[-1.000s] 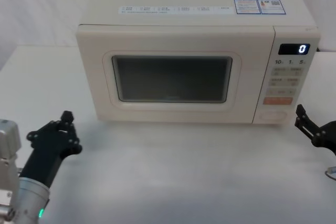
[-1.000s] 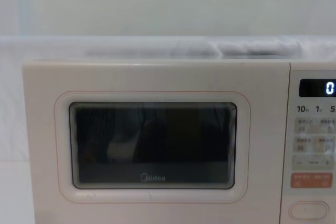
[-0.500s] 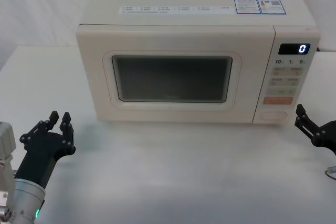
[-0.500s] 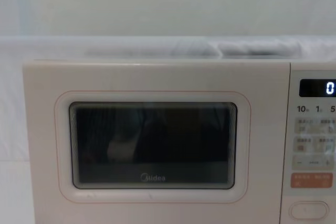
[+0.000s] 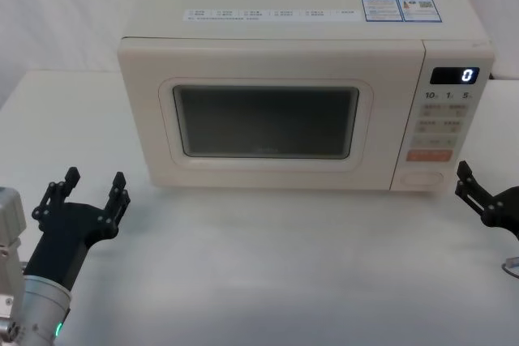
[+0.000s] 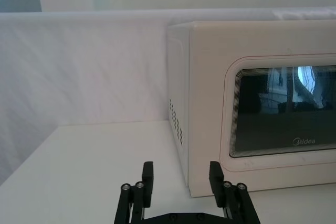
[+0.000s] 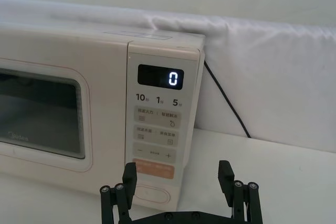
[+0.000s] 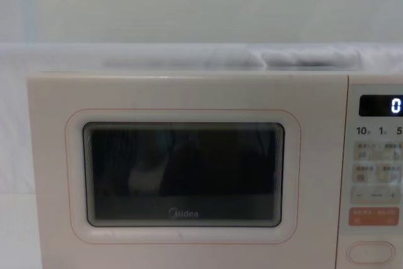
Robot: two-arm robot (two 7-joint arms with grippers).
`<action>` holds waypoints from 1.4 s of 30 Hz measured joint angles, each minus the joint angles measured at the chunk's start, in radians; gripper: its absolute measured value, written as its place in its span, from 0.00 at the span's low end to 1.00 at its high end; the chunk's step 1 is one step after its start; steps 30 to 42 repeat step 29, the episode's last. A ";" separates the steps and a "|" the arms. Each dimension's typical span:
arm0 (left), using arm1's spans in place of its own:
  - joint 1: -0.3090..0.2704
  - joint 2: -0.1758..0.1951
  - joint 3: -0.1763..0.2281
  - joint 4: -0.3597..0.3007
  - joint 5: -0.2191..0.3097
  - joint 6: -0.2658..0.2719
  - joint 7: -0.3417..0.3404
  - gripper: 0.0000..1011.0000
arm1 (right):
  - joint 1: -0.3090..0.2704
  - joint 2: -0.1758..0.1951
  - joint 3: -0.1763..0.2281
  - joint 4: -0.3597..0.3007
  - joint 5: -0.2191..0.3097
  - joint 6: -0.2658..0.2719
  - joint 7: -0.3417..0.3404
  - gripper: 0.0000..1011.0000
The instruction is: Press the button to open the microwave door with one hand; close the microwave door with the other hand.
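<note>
This looks like a staged test bench in a lab rather than a lived-in kitchen. A single microwave [image 5: 300,111] stands at the centre of the head view on a plain white table [image 5: 268,265] — nothing else of a household around it. Behind it, across the top of the chest view, a white cloth [image 8: 189,55] is draped as a backdrop, creased and hung over a wall. In the right wrist view a black cable [image 7: 226,100] runs down that cloth at centre right.

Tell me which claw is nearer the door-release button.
Right. The right claw sits just right of the button; the left claw is beyond the microwave's far corner.
</note>
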 joint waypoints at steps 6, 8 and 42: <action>0.000 0.001 0.001 -0.001 0.000 0.001 0.000 0.84 | 0.000 0.000 0.000 0.000 0.000 0.000 0.000 0.99; 0.000 0.001 0.001 -0.001 0.000 0.001 -0.001 0.90 | 0.000 0.000 0.000 0.000 0.000 0.000 0.000 0.99; 0.000 0.001 0.002 -0.002 0.000 0.001 -0.001 0.99 | 0.000 0.000 0.000 0.000 0.000 0.000 0.000 0.99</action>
